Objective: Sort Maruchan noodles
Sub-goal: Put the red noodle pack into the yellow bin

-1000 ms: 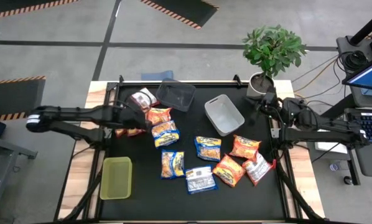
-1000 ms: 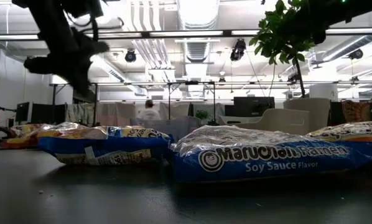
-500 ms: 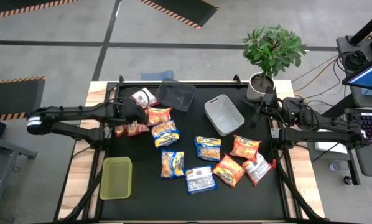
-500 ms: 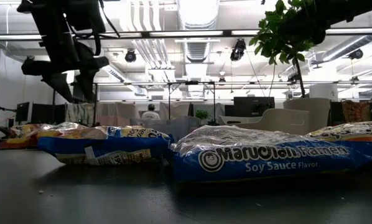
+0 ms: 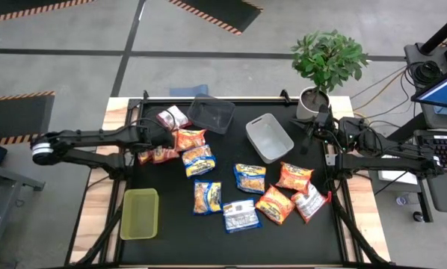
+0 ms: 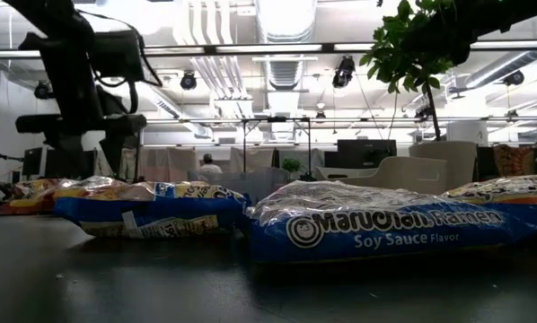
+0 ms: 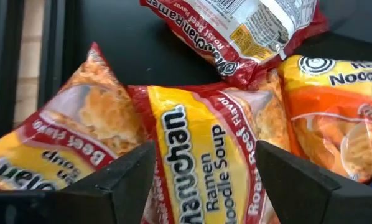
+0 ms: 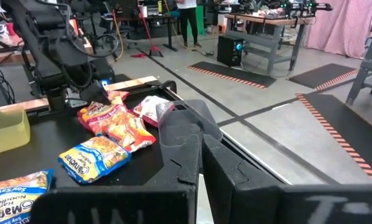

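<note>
Maruchan noodle packets lie flat on the black table (image 5: 321, 239). At the far left are a red-and-white one (image 5: 173, 117), an orange one (image 5: 191, 139) and two red-and-yellow beef ones (image 5: 156, 155). Blue-and-yellow ones (image 5: 199, 161) lie in the middle, and orange (image 5: 294, 177) and red-and-white ones (image 5: 310, 202) to the right. My left gripper (image 5: 158, 140) hangs open just above the beef packets. In the left wrist view its fingers stand on either side of one packet (image 7: 201, 143). My right gripper (image 8: 198, 149) waits shut at the table's far right, holding nothing.
A dark grey bin (image 5: 211, 113) and a light grey bin (image 5: 269, 137) stand at the far side. A yellow-green bin (image 5: 140, 213) stands at the near left. A potted plant (image 5: 328, 63) is at the far right corner. People move in the room behind.
My left gripper has opened. It has gone a little toward the table's left edge and down toward the red-and-yellow beef packets.
</note>
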Robot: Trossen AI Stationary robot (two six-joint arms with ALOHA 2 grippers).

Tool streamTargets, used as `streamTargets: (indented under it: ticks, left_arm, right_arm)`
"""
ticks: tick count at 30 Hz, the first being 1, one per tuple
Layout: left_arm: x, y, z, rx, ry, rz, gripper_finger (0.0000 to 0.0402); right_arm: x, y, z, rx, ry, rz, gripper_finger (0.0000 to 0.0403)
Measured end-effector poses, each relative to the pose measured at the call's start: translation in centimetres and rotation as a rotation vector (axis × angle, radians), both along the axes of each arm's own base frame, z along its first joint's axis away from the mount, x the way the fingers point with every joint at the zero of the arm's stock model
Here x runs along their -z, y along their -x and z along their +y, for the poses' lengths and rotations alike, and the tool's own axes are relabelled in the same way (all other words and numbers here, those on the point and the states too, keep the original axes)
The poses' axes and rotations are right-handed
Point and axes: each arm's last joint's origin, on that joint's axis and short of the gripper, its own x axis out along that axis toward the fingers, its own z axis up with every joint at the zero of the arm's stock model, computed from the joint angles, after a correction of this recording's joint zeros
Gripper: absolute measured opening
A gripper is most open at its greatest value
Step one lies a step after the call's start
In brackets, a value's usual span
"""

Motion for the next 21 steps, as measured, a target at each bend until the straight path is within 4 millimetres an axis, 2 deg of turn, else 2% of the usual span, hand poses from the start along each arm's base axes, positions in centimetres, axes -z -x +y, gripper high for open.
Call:
streamTargets:
  ticks: [21]
  left_arm:
    - [3.9, 0.4, 0.4, -0.045, -0.078, -0.072, 0.024]
  right_arm:
    - [0.0, 0.0, 0.0, 0.0, 0.005, 0.001, 0.0009]
